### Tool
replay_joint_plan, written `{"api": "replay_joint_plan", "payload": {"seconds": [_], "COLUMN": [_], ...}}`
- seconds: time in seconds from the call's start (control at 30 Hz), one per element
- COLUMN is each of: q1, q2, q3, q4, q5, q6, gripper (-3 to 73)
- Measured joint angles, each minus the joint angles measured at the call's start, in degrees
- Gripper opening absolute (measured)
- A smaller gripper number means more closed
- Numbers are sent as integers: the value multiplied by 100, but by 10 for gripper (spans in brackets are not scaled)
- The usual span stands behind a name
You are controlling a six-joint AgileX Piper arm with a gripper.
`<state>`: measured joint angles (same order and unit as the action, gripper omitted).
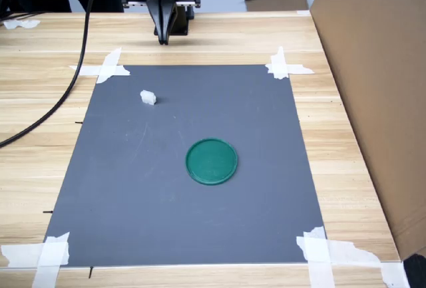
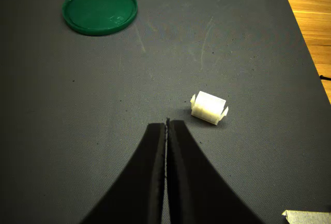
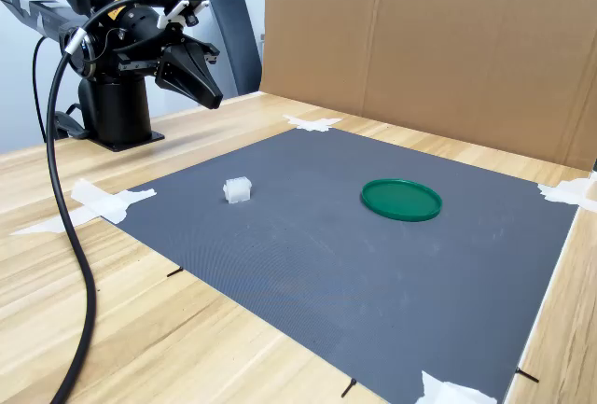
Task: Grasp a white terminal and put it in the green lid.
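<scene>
Here, in the first exterior view, the gripper (image 1: 163,40) hangs above the far edge of the grey mat (image 1: 133,195), its jaws pressed together and holding nothing. The white terminal (image 1: 148,97) lies loose on the mat near that far edge, toward the first exterior view's left; the green lid (image 1: 211,161) sits near the middle, well apart from it, and looks empty.

In the wrist view the fingertips (image 2: 158,131) meet in a thin seam, and the terminal (image 2: 209,107) rests just beside their line.

In the second exterior view the gripper (image 3: 213,101) is raised well above the terminal (image 3: 237,189). White tape (image 3: 107,202) pins the mat's corners, likely so it stays put. The lid (image 3: 401,199) lies to the second exterior view's right.
</scene>
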<state>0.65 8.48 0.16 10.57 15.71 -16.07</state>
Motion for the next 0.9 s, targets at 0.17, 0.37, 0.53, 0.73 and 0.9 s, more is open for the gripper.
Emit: {"api": "replay_joint_plan", "payload": {"seconds": [0.17,0.37,0.53,0.73,0.9], "q1": [0,0,0,5,5], "q2": [0,0,0,87,1022], "q3": [0,0,0,0,-758], "q4": [0,0,0,0,0], "q5": [0,0,0,0,829], "q6": [0,0,0,0,0], "gripper": [-28,-28,-28,-28,-28]}}
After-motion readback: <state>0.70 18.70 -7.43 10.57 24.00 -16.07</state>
